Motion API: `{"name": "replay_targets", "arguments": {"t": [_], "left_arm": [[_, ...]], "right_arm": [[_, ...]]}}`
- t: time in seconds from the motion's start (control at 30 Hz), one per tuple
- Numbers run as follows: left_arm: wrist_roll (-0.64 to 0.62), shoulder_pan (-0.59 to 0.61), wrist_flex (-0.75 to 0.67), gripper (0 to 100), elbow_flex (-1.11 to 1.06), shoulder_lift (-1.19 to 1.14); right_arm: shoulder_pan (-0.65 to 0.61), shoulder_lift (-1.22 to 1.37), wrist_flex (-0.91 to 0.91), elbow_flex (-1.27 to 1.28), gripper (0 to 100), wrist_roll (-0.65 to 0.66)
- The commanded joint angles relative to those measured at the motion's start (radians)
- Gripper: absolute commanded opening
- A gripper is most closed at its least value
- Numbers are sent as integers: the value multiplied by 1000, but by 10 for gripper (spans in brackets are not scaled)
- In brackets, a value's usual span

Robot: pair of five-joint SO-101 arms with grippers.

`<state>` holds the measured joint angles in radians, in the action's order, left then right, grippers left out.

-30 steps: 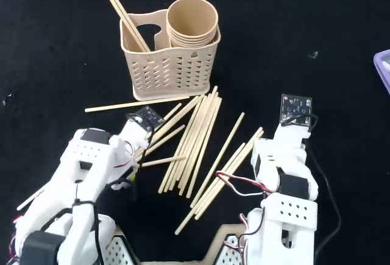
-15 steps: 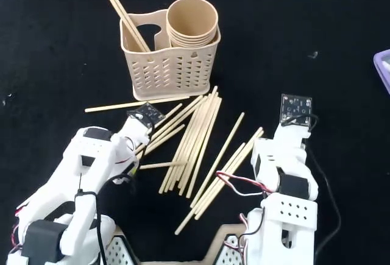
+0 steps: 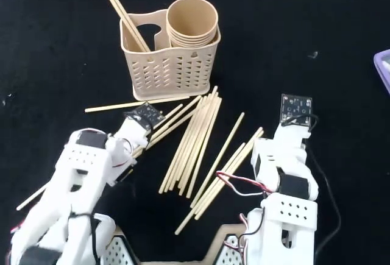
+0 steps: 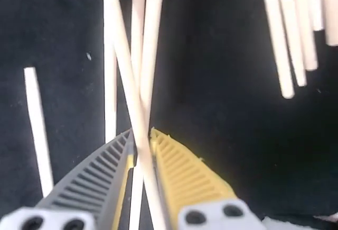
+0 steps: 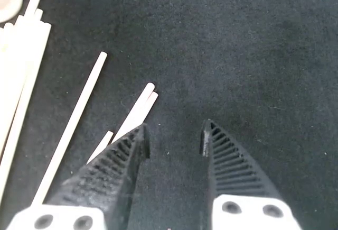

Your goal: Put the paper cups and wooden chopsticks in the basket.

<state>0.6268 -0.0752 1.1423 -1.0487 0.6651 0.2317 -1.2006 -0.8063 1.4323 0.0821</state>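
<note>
1. Black counter (image 3: 317, 21) carrying the lot, with both arms at its near edge.
2. Beige slotted basket (image 3: 170, 70) at the far middle, two compartments. Stack of paper cups (image 3: 192, 18) upright in one, and a couple of wooden chopsticks (image 3: 125, 18) leaning out of the other. Cups look done.
3. Loose chopsticks (image 3: 195, 143) fanned on the counter between basket and arms: pale, thin, straight. Some cross each other, and one lies apart to the side.
4. Left pincer (image 4: 141, 135) narrowed onto one chopstick (image 4: 124, 61), with others crossing just beneath. Judged step: carry it to the basket. Best lifted straight up to clear the crossed neighbours, then tipped upright and lowered into the compartment beside the cups. Keep a firm grip, as a thin stick is likely to swivel.
5. Right pincer (image 5: 174, 135) agape over bare counter, just beside a few stick tips.
</note>
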Motion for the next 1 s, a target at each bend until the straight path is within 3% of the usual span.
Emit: {"name": "replay_targets", "arguments": {"t": [0.0,0.27,0.47,0.83,0.97], "left_arm": [[58,-1,84,30,16,141],[71,-1,17,32,-111,212],[75,5,3,191,-102,83],[118,12,14,136,94,-129],[172,70,23,137,168,-173]], "right_arm": [[5,-19,20,-4,178,-6],[5,-19,20,-4,178,-6],[5,-19,20,-4,179,-6],[5,-19,20,-4,179,-6],[5,-19,20,-4,179,-6]]}}
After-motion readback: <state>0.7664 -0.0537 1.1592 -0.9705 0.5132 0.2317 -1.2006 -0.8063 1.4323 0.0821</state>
